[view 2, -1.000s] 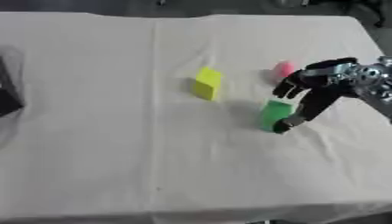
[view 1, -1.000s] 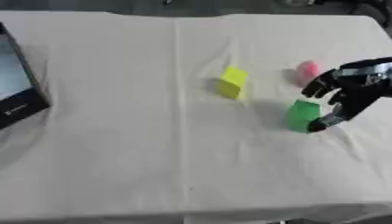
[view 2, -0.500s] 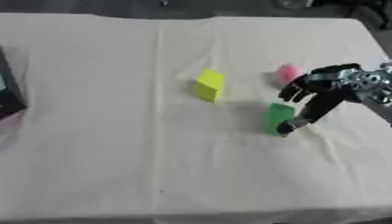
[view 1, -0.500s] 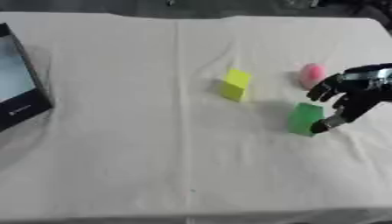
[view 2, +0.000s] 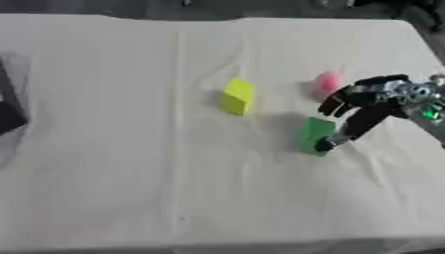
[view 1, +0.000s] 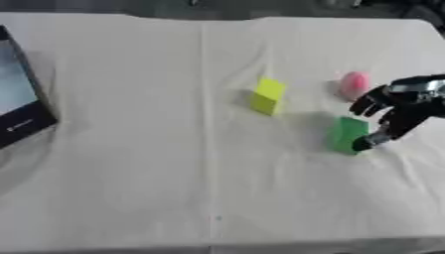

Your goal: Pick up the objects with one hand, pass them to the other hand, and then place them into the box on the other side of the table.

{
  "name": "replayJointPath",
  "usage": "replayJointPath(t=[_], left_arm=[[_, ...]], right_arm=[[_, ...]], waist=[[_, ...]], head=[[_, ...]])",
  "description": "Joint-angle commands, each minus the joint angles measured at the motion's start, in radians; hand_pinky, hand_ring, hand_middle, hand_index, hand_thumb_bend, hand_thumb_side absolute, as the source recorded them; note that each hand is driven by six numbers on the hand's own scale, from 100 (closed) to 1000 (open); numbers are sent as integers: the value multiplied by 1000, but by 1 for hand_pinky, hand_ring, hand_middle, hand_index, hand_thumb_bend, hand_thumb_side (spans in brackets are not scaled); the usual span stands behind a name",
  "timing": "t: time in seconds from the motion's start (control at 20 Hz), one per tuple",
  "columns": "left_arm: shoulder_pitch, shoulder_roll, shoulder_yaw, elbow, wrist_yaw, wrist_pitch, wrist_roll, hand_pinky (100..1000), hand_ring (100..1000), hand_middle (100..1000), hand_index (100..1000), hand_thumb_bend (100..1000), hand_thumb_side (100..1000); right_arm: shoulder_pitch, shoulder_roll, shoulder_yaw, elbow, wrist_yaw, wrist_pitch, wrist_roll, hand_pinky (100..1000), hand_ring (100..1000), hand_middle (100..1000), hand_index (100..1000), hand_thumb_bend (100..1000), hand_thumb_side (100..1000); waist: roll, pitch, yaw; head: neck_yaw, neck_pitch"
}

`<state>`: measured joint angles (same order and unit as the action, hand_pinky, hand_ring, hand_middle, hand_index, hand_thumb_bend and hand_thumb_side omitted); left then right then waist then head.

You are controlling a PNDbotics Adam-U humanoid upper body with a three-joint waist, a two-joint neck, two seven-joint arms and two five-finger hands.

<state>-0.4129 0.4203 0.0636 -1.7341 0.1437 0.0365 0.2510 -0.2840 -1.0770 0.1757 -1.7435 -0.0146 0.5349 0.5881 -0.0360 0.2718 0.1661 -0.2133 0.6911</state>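
1. While my right hand (view 2: 369,101) reaches in from the right edge, a pale cloth-covered table (view 1: 130,188) fills both eye views, with a crease running down it left of centre.
2. Box (view 1: 17,99): dark, at the table's far left edge, open face pale. It is well apart from all three objects, and only a sliver of it shows in the right eye view.
3. Yellow block (view 1: 268,95): near table centre, resting flat on one face, apart from the other objects and from my hand.
4. Pink object (view 1: 354,84): small and rounded, right of the yellow block, just beyond my hand's upper fingers. I cannot tell whether they touch it.
5. Green block (view 2: 316,135): on the cloth, below the pink object and right of the yellow one.
6. Hand state: fingers part-curled and spread, holding nothing. One long finger (view 2: 340,135) angles down-left with its tip at the green block's right side, apparently touching.
7. Nothing lies between my hand and the green block. The yellow block sits in the stretch between the green block and the box.
8. Against a second ago: the hand sits slightly further right and its lower finger is about as extended as before. All three objects are unmoved on the cloth.
9. Left hand: not visible in either view.
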Motion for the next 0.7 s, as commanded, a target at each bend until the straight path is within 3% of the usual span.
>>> replayJointPath(t=[0.05,0.7], left_arm=[[-15,14,4,-22,7,-1,-2,709,768,862,804,836,419],[-23,13,6,-23,19,-2,-1,710,767,862,804,849,422]], right_arm=[[-6,-22,-16,4,4,2,0,850,924,829,846,651,223],[5,-2,-21,36,4,-6,-16,850,909,807,837,631,199]], waist=[[6,5,2],[7,35,22]], head=[[-1,-14],[-4,-21]])
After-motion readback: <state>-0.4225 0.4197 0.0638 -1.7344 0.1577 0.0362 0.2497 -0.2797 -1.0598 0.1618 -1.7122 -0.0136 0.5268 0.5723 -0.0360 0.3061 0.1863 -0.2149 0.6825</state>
